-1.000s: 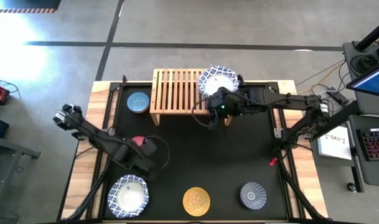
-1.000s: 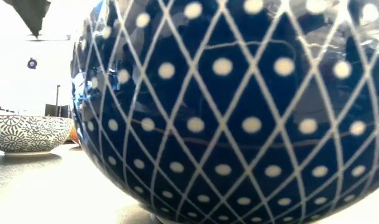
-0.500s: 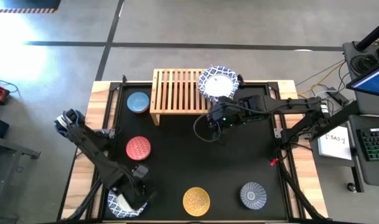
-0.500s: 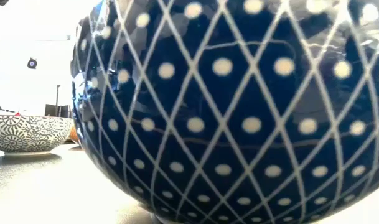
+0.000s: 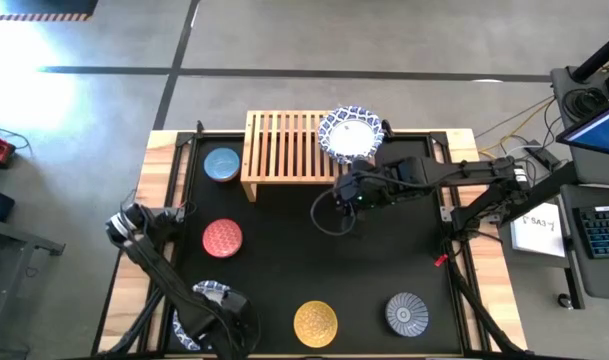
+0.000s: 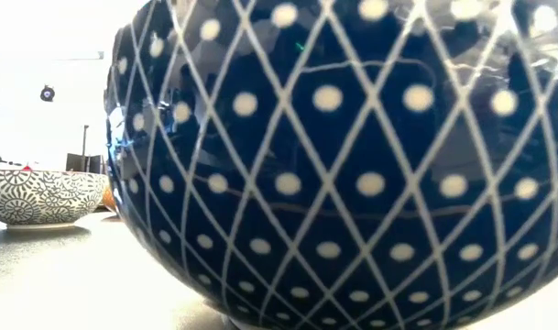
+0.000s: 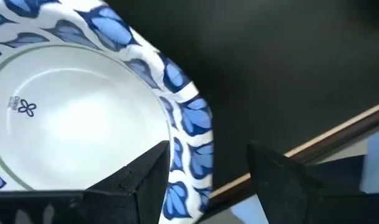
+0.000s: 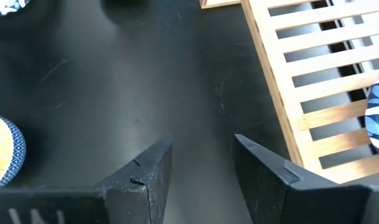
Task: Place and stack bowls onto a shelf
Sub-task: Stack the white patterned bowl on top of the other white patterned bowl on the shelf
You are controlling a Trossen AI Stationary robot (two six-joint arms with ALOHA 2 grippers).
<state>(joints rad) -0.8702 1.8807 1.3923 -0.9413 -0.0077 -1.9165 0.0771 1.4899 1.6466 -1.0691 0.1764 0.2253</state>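
Grey concrete floor (image 5: 314, 40) with dark seams; keyboard (image 5: 602, 232) at right

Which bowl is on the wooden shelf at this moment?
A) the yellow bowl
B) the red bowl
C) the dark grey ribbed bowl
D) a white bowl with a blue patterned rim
D: in the high view, only the white blue-rimmed bowl sits on the shelf, at its right end; the red bowl, yellow bowl and dark grey bowl lie on the black mat.

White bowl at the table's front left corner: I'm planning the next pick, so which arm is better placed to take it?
Left. Its pincer is open astride the white bowl rim; the right pincer is open, empty, beside the shelf.
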